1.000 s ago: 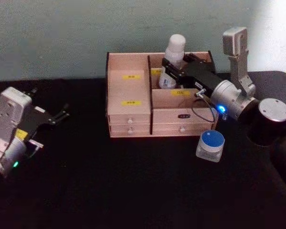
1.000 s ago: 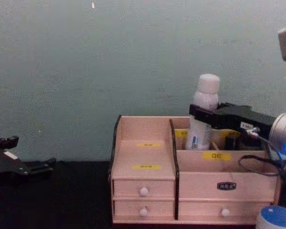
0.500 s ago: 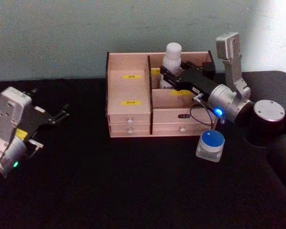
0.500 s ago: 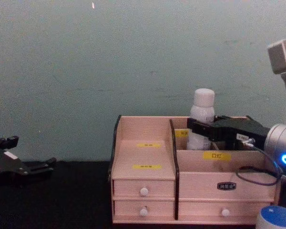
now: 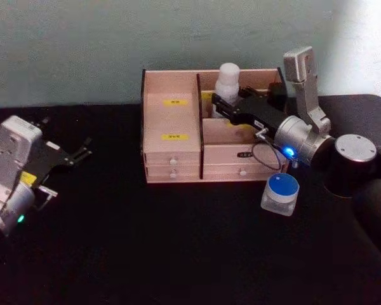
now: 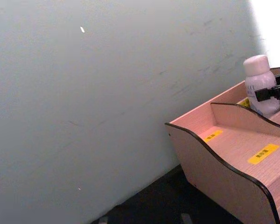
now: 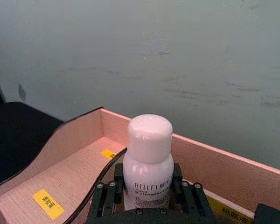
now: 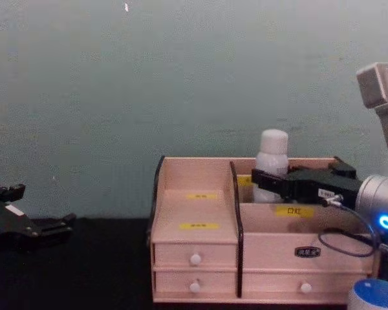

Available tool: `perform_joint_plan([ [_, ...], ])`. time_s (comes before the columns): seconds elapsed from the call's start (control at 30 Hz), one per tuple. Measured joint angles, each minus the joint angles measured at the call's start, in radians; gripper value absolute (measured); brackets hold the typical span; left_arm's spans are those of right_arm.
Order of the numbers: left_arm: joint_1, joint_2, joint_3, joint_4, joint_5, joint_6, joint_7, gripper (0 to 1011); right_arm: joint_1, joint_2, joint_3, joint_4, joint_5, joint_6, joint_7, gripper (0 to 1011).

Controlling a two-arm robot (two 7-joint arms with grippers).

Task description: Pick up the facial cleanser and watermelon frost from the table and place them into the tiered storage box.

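The facial cleanser (image 5: 227,79), a white bottle with a rounded cap, stands upright in the back middle compartment of the tiered storage box (image 5: 171,150). My right gripper (image 5: 220,107) reaches over the box from the right and is shut on the bottle's body (image 7: 148,161). From the chest the bottle (image 8: 272,155) rises a little above the box (image 8: 194,206), with the right gripper (image 8: 264,180) around it. The watermelon frost (image 5: 281,193), a squat jar with a blue lid, sits on the table in front of the box's right end, under my right arm. My left gripper (image 5: 82,151) rests open at the far left.
The box stands against a pale green wall on a black table. Two rows of white-knobbed drawers (image 8: 194,259) face me. The jar's blue lid (image 8: 375,296) shows at the chest view's lower right corner. The left wrist view shows the box's left side wall (image 6: 214,163) and the bottle (image 6: 258,79).
My right gripper has come down with the facial cleanser, sinking it deeper into the back compartment. The left arm and the jar have not moved.
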Motion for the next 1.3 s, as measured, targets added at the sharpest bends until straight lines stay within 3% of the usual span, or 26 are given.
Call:
perform_joint_plan([
  [1.17, 0.0, 0.0, 0.0, 0.0, 0.0, 0.0, 0.0, 1001, 0.007, -0.006, 0.0, 0.019, -0.009, 0.007, -0.001, 593],
  [1.3, 0.0, 0.0, 0.0, 0.0, 0.0, 0.0, 0.0, 1001, 0.007, -0.006, -0.001, 0.019, -0.009, 0.007, 0.0, 683],
])
